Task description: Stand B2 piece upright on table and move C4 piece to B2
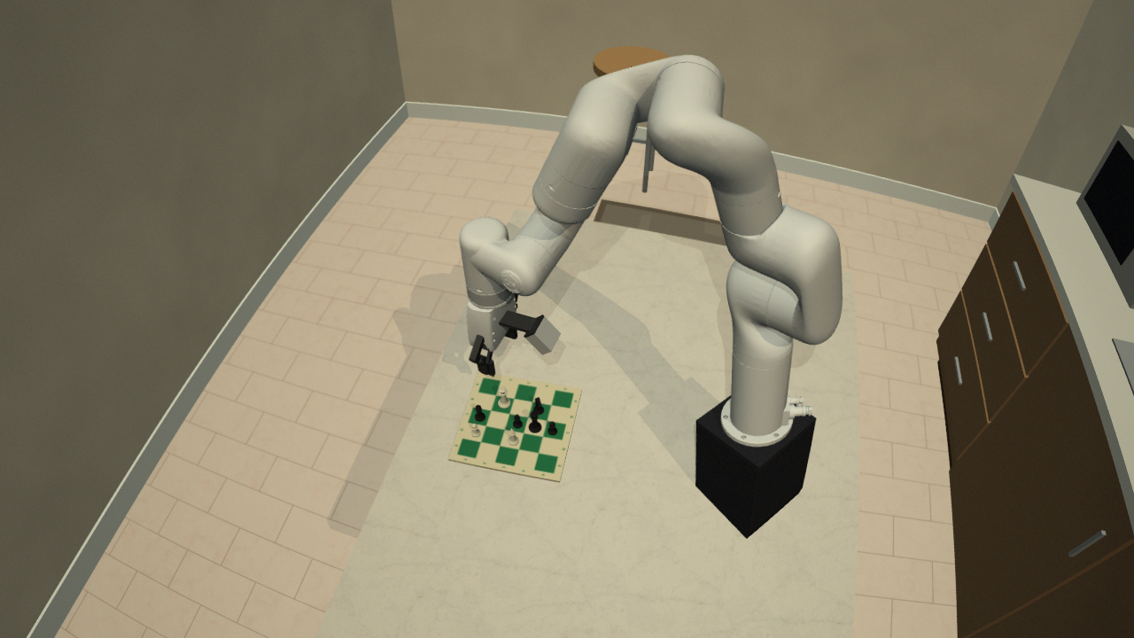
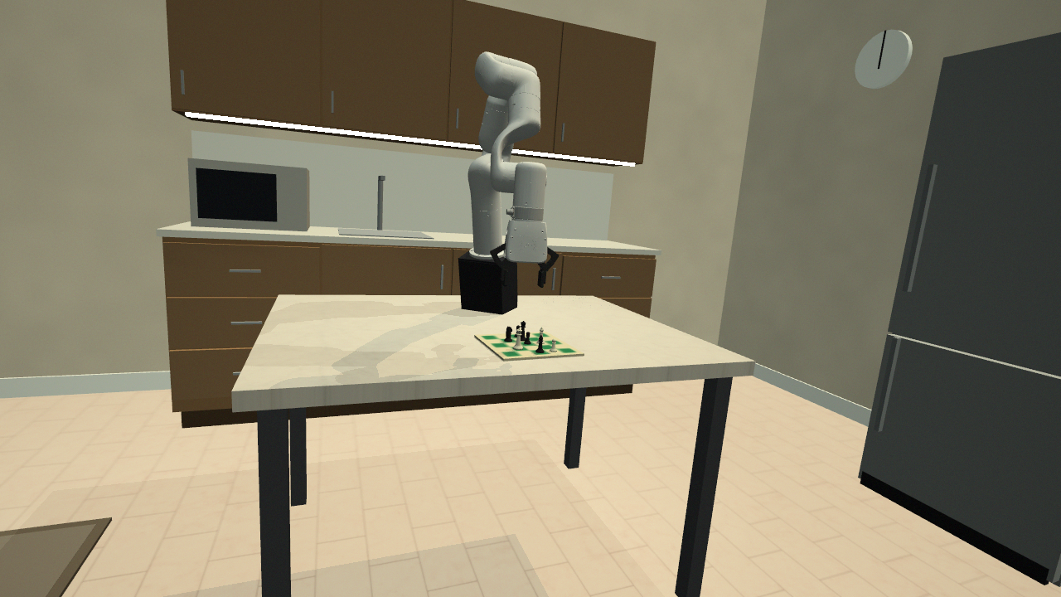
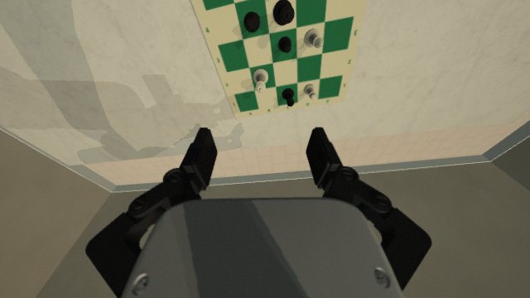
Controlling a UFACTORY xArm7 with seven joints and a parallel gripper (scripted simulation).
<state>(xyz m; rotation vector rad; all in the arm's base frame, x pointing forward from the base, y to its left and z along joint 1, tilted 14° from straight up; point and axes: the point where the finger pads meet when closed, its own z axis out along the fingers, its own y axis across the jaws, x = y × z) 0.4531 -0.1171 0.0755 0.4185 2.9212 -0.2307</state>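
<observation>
The green and cream board (image 1: pixel 545 462) (image 2: pixel 567 350) (image 3: pixel 331 87) lies on the table. A white piece (image 1: pixel 505 394) (image 2: pixel 519 341) (image 3: pixel 260 78) stands upright on B2. A tall black piece (image 1: pixel 536 425) (image 2: pixel 525 328) (image 3: pixel 283 12) stands upright on C4, at the top edge of the wrist view. My gripper (image 1: pixel 484 361) (image 2: pixel 528 280) (image 3: pixel 262 139) is open and empty. It hangs high above the table, off the board on its rank 1 side near the A1 corner, and touches nothing.
Several other pieces stand upright: black on B4 (image 3: pixel 252 21), C3 (image 3: pixel 285 43) and C1 (image 3: pixel 287 94), white on D3 (image 3: pixel 312 38) and D1 (image 3: pixel 310 91). The table's edge runs just behind the fingers. The arm's black pedestal (image 1: pixel 753 468) stands beyond the board.
</observation>
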